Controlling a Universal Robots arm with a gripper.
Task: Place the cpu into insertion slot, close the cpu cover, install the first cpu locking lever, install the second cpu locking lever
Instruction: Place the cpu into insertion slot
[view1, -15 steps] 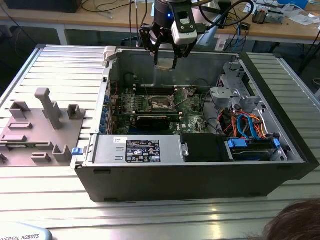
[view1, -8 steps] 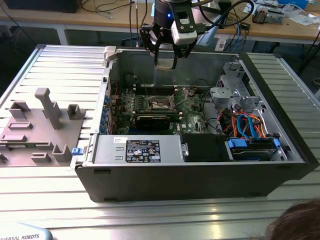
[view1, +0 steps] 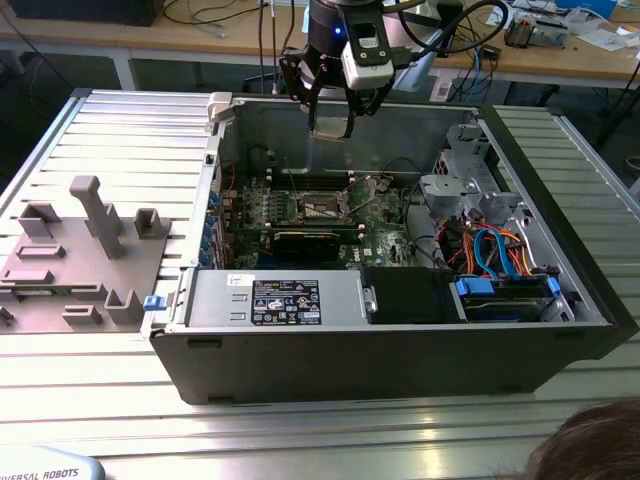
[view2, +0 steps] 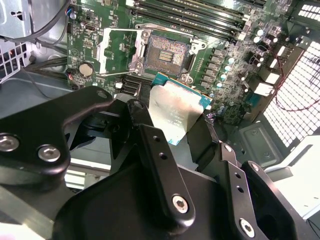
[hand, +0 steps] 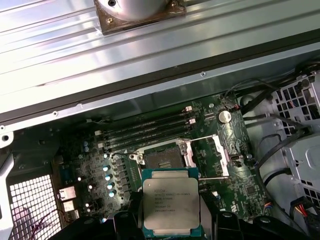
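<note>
My gripper (view1: 330, 122) hangs above the open computer case, shut on the cpu (view1: 329, 128). In both wrist views the cpu (view2: 177, 112) (hand: 171, 207) is a silver-topped square chip clamped by its edges between black fingers (view2: 150, 135). It is held in the air over the green board, off to one side of the insertion slot (view2: 166, 52) (hand: 162, 156) (view1: 325, 208). The slot's dark centre lies bare. The cpu cover (view2: 117, 52) (hand: 216, 154), a thin metal frame with a square window, is flipped open beside the slot.
The case walls (view1: 215, 160) surround the board. A silver-grey power supply (view1: 290, 300) sits at the front and a drive cage with blue and orange cables (view1: 490, 250) at the exterior view's right. A grey fixture block (view1: 80, 250) stands on the table. A person's head (view1: 590, 445) shows at the corner.
</note>
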